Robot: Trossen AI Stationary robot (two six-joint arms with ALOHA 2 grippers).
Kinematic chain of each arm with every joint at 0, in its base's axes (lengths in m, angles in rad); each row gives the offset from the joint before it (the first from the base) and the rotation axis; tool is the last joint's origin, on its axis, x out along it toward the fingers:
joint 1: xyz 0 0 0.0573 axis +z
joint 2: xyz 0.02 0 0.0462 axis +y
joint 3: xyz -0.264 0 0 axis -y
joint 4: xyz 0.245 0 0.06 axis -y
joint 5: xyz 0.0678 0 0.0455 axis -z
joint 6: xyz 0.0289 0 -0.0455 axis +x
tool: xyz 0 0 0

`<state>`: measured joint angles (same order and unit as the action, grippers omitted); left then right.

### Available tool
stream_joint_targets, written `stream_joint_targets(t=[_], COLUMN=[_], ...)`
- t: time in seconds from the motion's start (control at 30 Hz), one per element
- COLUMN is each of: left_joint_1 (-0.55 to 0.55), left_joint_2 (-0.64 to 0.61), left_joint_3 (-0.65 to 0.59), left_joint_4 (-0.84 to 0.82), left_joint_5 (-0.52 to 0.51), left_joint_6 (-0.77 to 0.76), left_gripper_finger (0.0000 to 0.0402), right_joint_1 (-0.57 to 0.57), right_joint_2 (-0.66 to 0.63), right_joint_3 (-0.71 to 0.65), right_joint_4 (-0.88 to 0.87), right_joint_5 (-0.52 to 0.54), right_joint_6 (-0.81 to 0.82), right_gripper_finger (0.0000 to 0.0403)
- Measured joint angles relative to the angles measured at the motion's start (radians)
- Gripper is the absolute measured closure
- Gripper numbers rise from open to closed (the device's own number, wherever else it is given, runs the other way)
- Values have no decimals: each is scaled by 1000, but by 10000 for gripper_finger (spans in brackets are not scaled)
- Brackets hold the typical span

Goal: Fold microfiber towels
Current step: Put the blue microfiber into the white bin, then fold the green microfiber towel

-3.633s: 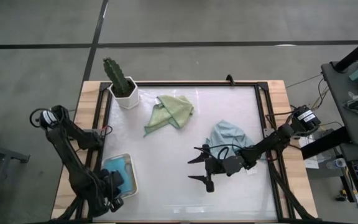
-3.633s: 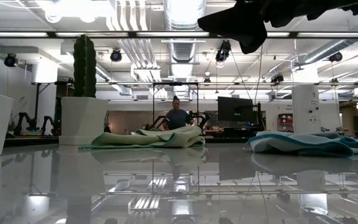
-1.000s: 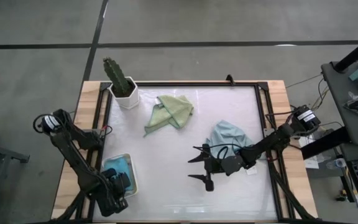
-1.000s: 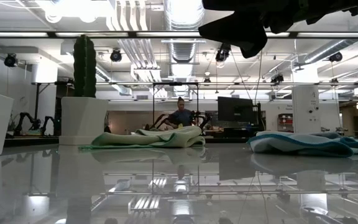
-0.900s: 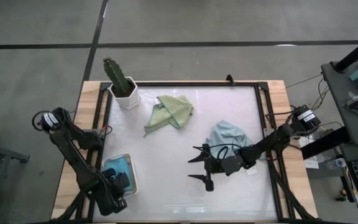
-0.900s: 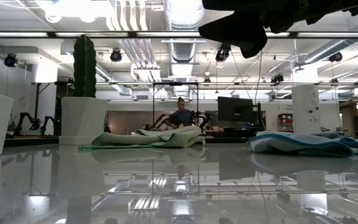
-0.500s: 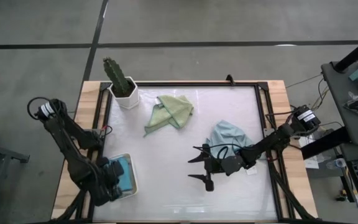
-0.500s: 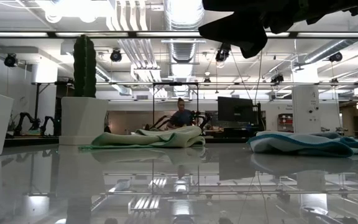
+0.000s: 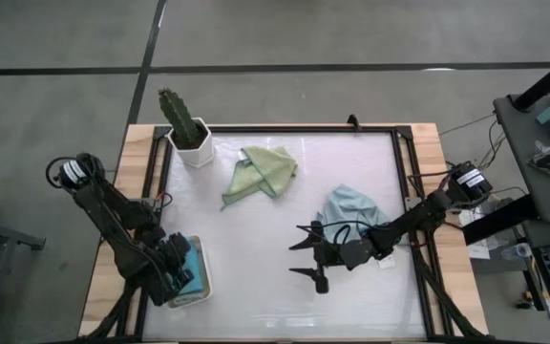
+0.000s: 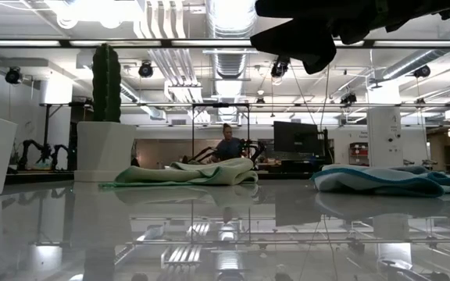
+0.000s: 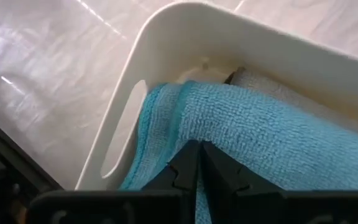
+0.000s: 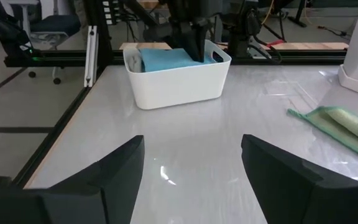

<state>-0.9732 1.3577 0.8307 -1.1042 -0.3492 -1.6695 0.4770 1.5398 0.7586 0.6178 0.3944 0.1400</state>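
A teal towel (image 11: 272,130) lies folded in the white tray (image 9: 204,277) at the table's near left, with a pale cloth (image 11: 291,93) beside it. My left gripper (image 9: 183,264) is shut, its tips down in the tray against the teal towel; it also shows in the right wrist view (image 12: 194,43). My right gripper (image 9: 301,259) hangs open and empty above the table's middle. A sage green towel (image 9: 262,170) lies crumpled at the far middle. A pale blue towel (image 9: 349,207) lies bunched behind my right gripper. My left gripper comes from above, slanting down, and its shut fingertips (image 11: 191,152) rest against the teal towel's folded top (image 11: 229,118) near the tray's left wall. Whether a layer of cloth is caught between the fingers, I cannot tell. The towel lies in the tray.
A cactus in a white pot (image 9: 187,129) stands at the far left corner. Bare table (image 9: 256,258) lies between the tray and my right gripper. A black frame runs along the table's edges. A person (image 10: 226,145) is in the room far behind.
My left gripper has swung from the tray's near end out toward the table's left edge, then back over the tray, a little toward the far edge.
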Motion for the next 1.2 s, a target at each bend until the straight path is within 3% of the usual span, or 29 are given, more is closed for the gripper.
stream_joint_targets(t=[0.1, 0.17, 0.23, 0.33, 0.4, 0.47, 0.6, 0.8, 0.9, 1.0, 1.2], left_joint_1=[13, 19, 20, 20, 22, 33, 76, 180, 234, 276, 321], left_joint_2=[-17, -20, -20, -19, -19, -19, -19, -23, -33, -46, -51], left_joint_3=[47, 87, 131, 173, 178, 178, 177, 176, 176, 176, 176], left_joint_4=[-32, -50, -45, 28, 142, 267, 406, 435, 438, 439, 439], left_joint_5=[-21, -96, -247, -564, -755, -844, -839, -650, -575, -570, -568], left_joint_6=[4, 26, 76, 237, 427, 667, 1031, 1301, 1395, 1443, 1475], left_gripper_finger=[396, 396, 395, 395, 396, 395, 396, 396, 396, 395, 396], right_joint_1=[0, -1, -12, -53, -93, -139, -245, -434, -519, -582, -609], right_joint_2=[0, -1, -1, -12, -16, -15, 17, 114, 183, 253, 350], right_joint_3=[0, 0, 4, 37, 82, 133, 199, 237, 249, 276, 370], right_joint_4=[-15, -37, -70, -220, -406, -605, -740, -532, -376, -304, -447], right_joint_5=[14, 50, 74, 77, 76, 65, 43, 29, -77, -197, -194], right_joint_6=[3, 28, 59, 146, 214, 243, 146, -71, -150, -163, -169], right_gripper_finger=[147, 151, 155, 160, 160, 161, 161, 164, 166, 165, 168])
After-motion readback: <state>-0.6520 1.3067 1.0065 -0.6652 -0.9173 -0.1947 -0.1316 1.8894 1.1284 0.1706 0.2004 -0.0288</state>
